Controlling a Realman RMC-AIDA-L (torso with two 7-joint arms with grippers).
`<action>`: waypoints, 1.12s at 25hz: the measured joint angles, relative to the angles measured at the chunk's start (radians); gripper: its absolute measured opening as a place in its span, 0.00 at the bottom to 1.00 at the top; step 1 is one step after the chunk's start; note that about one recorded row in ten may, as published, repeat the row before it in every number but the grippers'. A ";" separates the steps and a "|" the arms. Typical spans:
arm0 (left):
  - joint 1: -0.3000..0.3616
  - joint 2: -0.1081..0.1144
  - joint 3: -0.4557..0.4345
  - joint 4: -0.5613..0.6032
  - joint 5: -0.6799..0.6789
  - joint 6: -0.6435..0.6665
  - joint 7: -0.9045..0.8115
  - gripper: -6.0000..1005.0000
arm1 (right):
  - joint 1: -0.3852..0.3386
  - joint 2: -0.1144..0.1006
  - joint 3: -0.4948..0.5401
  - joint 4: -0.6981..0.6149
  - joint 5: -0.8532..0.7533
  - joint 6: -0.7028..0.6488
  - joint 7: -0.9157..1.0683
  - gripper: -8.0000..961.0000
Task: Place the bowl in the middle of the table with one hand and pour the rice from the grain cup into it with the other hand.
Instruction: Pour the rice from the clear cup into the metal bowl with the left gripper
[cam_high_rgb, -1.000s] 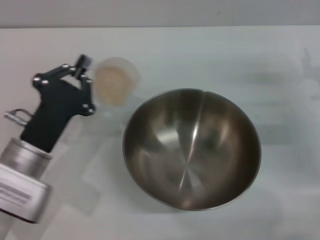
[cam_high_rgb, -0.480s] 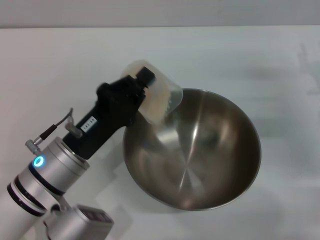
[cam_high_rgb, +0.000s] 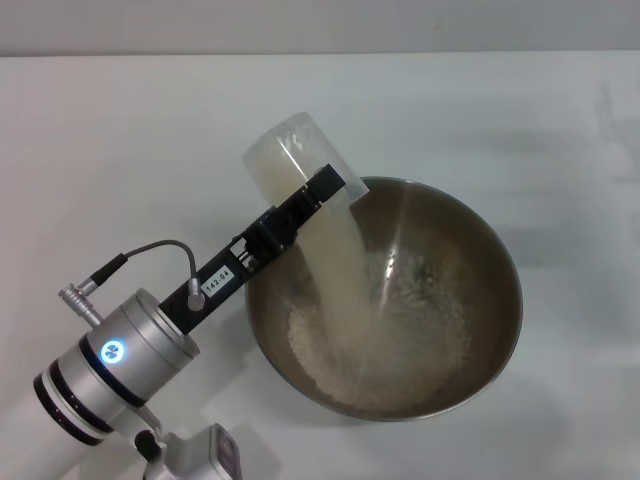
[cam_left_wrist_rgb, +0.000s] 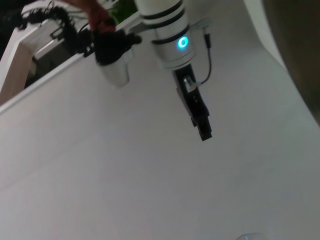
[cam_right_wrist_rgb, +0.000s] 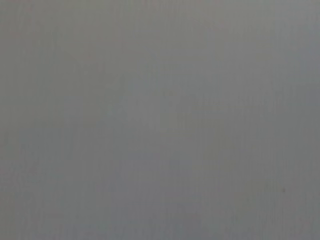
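Grain cup (cam_high_rgb: 296, 160) now upended, rice (cam_high_rgb: 375, 330) streaming beige

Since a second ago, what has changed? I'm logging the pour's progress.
The left end effector carried the already held grain cup across to the bowl rim and tipped it. Rice now streams in; the bowl was empty before. The bowl itself hasn't moved.

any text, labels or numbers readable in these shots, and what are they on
"142-04", as best it reads, on a small white sticker on the left gripper, which holds the tipped grain cup over the bowl.
Nothing else readable: the lit ring mark on that wrist is a symbol, not text, and the right wrist view shows only plain grey.
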 joint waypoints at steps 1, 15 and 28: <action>0.000 0.000 0.000 0.000 0.000 0.000 0.000 0.02 | 0.000 0.000 0.000 -0.001 0.000 0.001 -0.007 0.52; -0.006 0.003 -0.010 -0.001 0.062 -0.011 0.236 0.02 | 0.011 0.001 0.002 -0.001 0.000 0.011 -0.014 0.52; 0.027 0.002 -0.055 -0.045 0.054 -0.002 -0.211 0.02 | 0.020 0.002 0.003 -0.003 0.000 0.013 -0.014 0.52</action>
